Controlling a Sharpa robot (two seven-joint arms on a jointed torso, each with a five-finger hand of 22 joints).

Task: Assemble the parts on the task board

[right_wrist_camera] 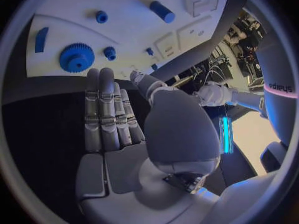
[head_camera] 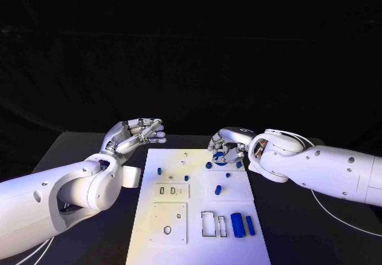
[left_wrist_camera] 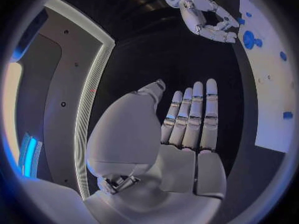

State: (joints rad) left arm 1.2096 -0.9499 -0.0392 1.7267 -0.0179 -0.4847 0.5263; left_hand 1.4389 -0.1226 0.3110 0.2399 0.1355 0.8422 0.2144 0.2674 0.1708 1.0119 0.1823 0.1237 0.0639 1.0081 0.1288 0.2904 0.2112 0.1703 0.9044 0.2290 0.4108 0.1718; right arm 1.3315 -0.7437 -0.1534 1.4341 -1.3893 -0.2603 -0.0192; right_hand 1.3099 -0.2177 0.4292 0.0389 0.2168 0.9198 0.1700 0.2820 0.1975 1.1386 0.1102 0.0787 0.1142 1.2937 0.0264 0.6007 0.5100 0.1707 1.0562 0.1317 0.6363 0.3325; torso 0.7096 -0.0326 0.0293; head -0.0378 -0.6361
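Note:
The white task board (head_camera: 195, 243) lies in the middle of the black table. My right hand (head_camera: 227, 146) hovers over its far right corner with straight fingers (right_wrist_camera: 102, 104) and holds nothing. Just beyond the fingertips a blue gear (right_wrist_camera: 76, 57) lies on the board, with a small blue peg (right_wrist_camera: 110, 52) beside it. My left hand (head_camera: 135, 135) is raised past the board's far left corner, its fingers (left_wrist_camera: 194, 114) extended and empty. Two blue cylinders (head_camera: 237, 224) lie at the near right of the board. Small blue pieces (head_camera: 218, 190) are scattered across its middle.
Square white insets with slots (head_camera: 172, 191) sit on the board's left half, and a rectangular outline (head_camera: 208, 223) lies beside the cylinders. A white block (head_camera: 131, 175), part of my left arm, is off the board's left edge. Black table surface surrounds the board on all sides.

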